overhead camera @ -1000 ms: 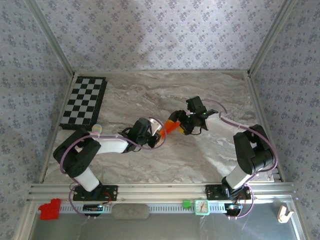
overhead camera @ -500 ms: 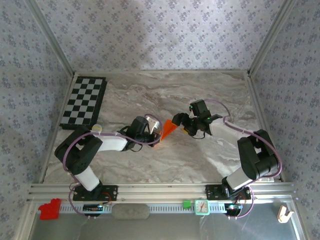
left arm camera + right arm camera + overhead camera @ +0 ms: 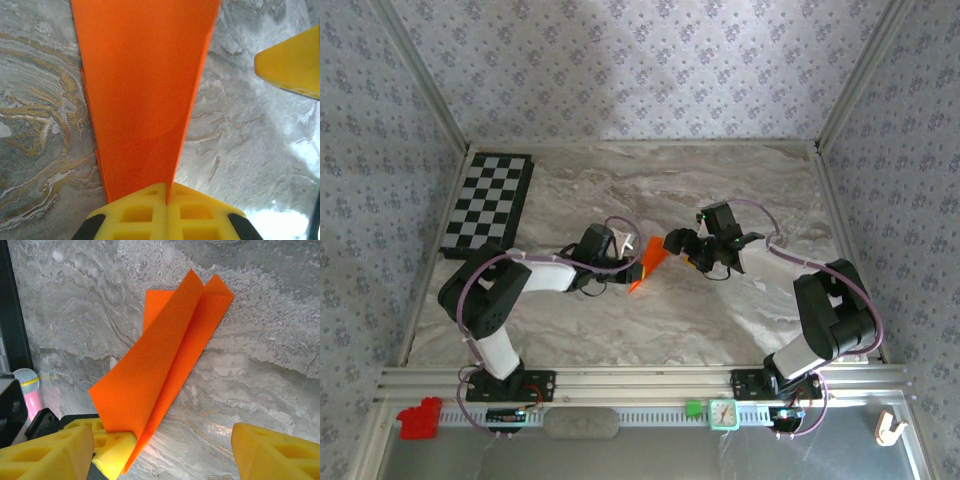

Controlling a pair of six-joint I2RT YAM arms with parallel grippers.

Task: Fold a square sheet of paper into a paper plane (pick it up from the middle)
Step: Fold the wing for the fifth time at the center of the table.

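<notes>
Paper plane (image 3: 653,262) edge clamped in left end effector (image 3: 166,192); right end effector (image 3: 160,452) wide, clear.

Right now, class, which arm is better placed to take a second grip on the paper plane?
Right, probably. The left gripper is shut on the paper plane; the right gripper stands open close beside it, free to close.

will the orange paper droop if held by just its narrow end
Probably little: layered folds hold the paper plane straight out from the shut left gripper. Thin and likely very light, its loose flaps could crumple if pushed.
</notes>
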